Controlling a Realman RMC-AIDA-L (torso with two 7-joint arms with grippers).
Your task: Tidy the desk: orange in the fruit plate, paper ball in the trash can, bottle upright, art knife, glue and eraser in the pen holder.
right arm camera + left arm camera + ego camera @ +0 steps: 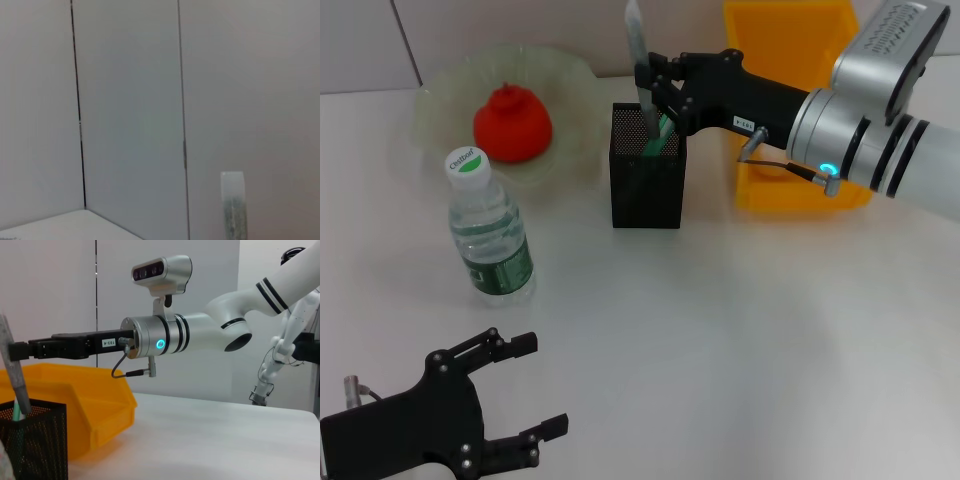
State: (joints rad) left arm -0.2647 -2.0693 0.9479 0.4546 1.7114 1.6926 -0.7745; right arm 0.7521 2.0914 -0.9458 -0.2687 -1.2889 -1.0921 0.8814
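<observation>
In the head view, the right gripper [655, 95] was clamped on the grey art knife [636, 45], standing in the black pen holder [647, 180]; the left gripper [525, 385] rested spread near the upright bottle [488, 230]. The left wrist view showed the knife's handle [12, 367] rising from the holder [35, 440].

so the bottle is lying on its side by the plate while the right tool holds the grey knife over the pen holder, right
Not quite. The bottle is standing upright, cap on top, beside the plate; the head view shows it. The rest holds: the right tool holds the grey knife over the black pen holder.
</observation>
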